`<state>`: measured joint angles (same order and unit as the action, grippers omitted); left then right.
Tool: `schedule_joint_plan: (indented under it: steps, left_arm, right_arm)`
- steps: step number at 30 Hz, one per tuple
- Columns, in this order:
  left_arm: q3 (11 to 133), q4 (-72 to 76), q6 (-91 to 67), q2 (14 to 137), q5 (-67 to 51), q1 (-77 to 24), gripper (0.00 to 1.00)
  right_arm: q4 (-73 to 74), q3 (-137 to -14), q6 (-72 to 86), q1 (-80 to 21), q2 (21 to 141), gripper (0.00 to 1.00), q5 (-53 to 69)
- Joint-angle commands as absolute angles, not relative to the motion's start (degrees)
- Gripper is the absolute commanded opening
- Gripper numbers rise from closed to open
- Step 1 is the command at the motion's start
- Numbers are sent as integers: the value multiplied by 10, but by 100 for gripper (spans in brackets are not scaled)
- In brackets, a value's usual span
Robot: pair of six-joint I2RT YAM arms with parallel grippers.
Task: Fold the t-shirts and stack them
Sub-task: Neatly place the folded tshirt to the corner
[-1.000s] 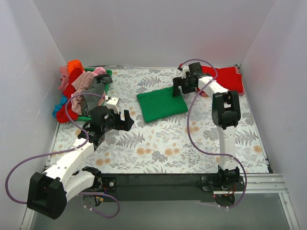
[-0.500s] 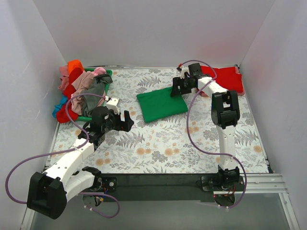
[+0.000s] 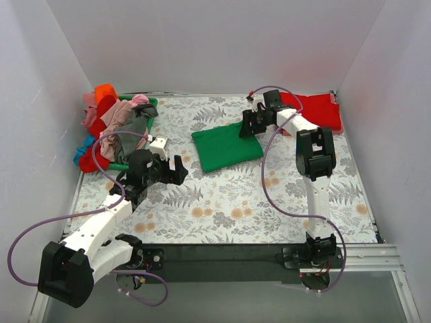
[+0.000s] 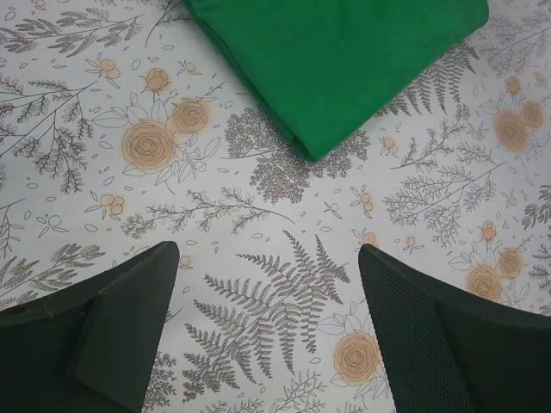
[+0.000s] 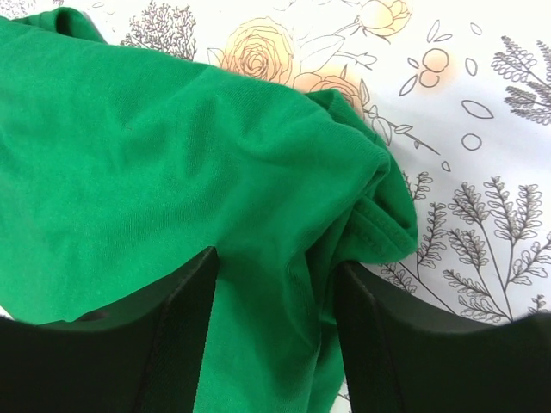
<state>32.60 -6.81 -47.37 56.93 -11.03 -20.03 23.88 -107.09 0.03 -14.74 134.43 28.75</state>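
Green t-shirt (image 5: 164, 155) edge between right hand (image 5: 275, 267) fingers; floral cloth (image 5: 491, 129) beyond

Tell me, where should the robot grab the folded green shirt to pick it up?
Probably the far right corner of the green t-shirt, coming down from above. The folded layers bunch up there into a thick edge, easier to pinch than the flat middle. The right gripper stands right over that end, jaws apart around the cloth.
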Motion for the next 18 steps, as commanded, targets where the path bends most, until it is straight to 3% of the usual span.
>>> schedule_joint_plan:
  steps: [1, 18]
  left_arm:
    - [323, -62, -468, 563, -114, -200, 85]
    - [323, -62, -465, 564, -114, -200, 85]
  right_arm:
    - [283, -1061, 2, -156, 1368, 59, 299]
    - [290, -1065, 1, -156, 1374, 36, 323]
